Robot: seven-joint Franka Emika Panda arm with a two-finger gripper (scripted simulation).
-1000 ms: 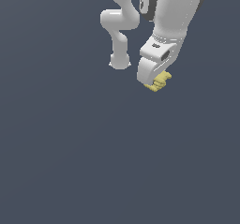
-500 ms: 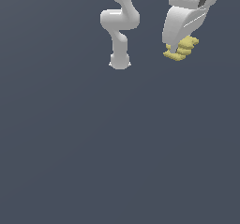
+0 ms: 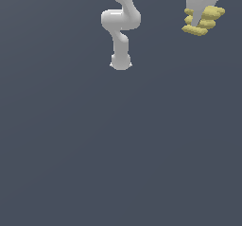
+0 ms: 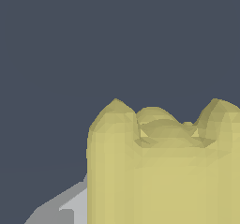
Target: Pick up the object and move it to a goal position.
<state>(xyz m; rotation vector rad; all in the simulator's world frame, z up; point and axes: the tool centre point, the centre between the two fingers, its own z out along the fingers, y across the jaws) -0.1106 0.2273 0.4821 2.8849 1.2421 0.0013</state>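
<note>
gripping the object (image 3: 203, 21), the pincer (image 3: 200, 18) hangs at the upper edge of the exterior view, toward the exterior view's right, its white body running off the top of the picture. one white finger (image 3: 197, 17) lies across the face of the pale yellow block, which pokes out to both sides of it in stacked, bumpy lobes. the object is carried well above the dark grey floor (image 3: 118, 149), touching nothing but the pincer.

from the wrist camera, the object (image 4: 164, 167) fills much of the picture as a broad yellow mass with three rounded humps along one edge; a grey-white piece of the pincer's finger (image 4: 70, 206) shows just beside it, against the same flat dark ground.

further out, at the exterior view's upper middle, the arm's white base and lower links (image 3: 120, 31) stand on the floor, well apart from the held block, twisting upward out of the frame.
</note>
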